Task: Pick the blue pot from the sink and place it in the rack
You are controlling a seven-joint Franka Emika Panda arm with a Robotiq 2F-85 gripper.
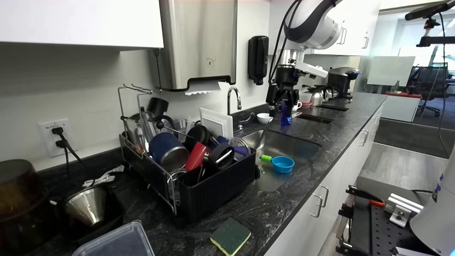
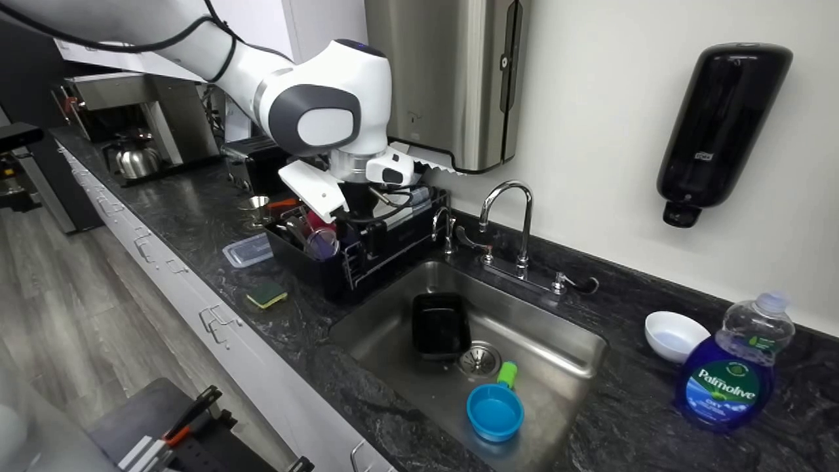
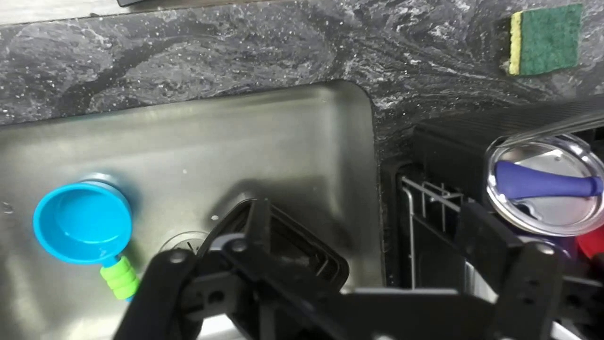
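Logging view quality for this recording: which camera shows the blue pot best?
The wrist view: the blue pot appears largest, seen from above, its inside unobstructed and green grip showing. Both exterior views show pot and grip in the sink too, but smaller.

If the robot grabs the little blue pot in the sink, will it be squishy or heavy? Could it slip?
The blue pot is probably stiff and light, since it looks like plastic with a neat round shape. Its green handle might slip less, because it has ridges. Pushed, the pot may slide, as the metal sink looks smooth.
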